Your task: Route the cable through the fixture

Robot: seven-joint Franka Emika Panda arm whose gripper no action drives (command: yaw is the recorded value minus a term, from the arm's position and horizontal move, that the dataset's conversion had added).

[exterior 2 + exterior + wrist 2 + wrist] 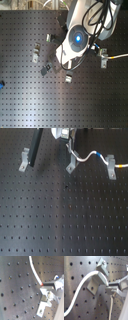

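Note:
In the first exterior view the thin white cable [89, 156] runs from my gripper [66, 140] at the top down past the middle metal fixture [71, 164]. It then curves right with its blue band [98, 153] into the right fixture [112, 167], and its yellow-orange band [123, 165] lies beyond. In the first wrist view the cable [81, 287] arches into a grey fixture [97, 278] just beside the gripper [114, 288]. In the second wrist view the cable [34, 269] ends between the fingers [51, 284], which look shut on it. The arm hides the gripper's fingers in the second exterior view.
A third fixture [24, 159] stands at the first exterior view's left, with a thick black rod [34, 148] leaning above it. In the second exterior view the arm [77, 36] covers the middle of the board, with fixtures around it [36, 51] [68, 76] [103, 56].

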